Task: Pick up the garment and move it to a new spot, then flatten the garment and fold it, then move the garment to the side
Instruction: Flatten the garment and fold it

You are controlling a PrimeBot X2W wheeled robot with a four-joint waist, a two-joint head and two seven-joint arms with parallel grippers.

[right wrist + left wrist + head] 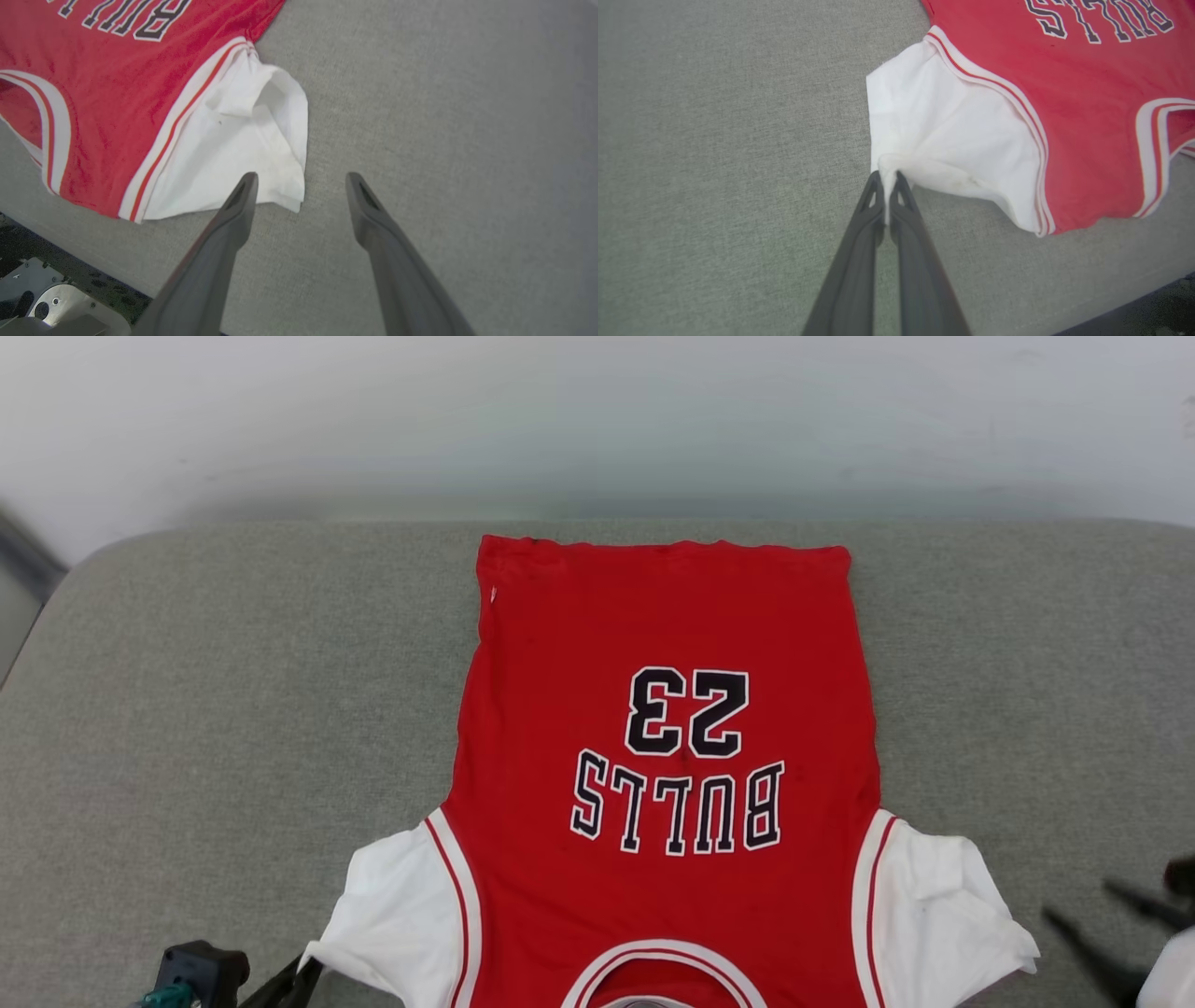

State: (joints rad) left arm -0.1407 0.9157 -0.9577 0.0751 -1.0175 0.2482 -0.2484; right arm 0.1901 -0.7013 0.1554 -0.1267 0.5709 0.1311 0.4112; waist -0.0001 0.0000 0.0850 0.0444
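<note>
One grey desk (233,709), with one garment (667,644) flat on it, print up. Its long axis runs straight away from the robot, collar nearest. Two white sleeves, two grippers. Left gripper (888,179): jaws clamped on the garment's left sleeve corner. Right gripper (301,179): jaws apart, empty, just outside the right sleeve corner. Right side likely needs a grasp next.

red jersey-style T-shirt (672,616): soft knit cloth, faint sheen on the red body, lightly fuzzy
white short sleeves (943,126): thin matt cloth, creased
dark white-outlined lettering (677,803): flat, smooth; printed or stitched unclear
grey padded surface (233,709): woven cloth, matt, coarse grain
left gripper (888,175): fingers (852,280) dark, matt, smooth, plastic-looking
right gripper (301,177): fingers (387,261) same matt dark plastic look
silver plate (56,303): bare metal, dull shine
pale wall (597,420): smooth, matt
</note>
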